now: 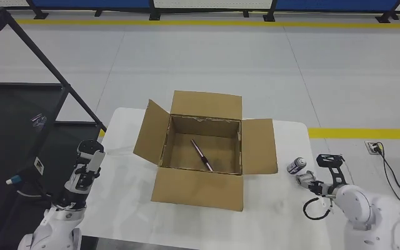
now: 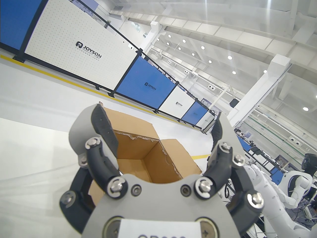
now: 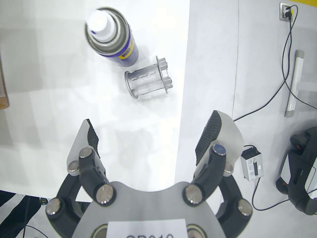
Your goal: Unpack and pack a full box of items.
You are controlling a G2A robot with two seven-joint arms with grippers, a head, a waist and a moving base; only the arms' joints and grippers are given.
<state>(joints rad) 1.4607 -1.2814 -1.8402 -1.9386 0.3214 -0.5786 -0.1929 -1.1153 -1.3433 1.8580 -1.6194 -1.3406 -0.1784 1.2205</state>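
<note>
While slim rod (image 1: pixel 202 155) lies diagonal on floor of box (image 1: pixel 197 190), we log spray can (image 3: pixel 111 43) upright and grey spool (image 3: pixel 148 77) on its side, both on table (image 1: pixel 275 212) near its right edge. Right claw (image 3: pixel 152 127) wide, empty, hangs just short of spool. Spool's long axis runs roughly along line between fingers; we judge wrist turn needed to grip across barrel. Can just beside spool, table edge close on other side: little room. Left claw (image 2: pixel 158 118) wide, empty, left of box, well apart from spool.
</note>
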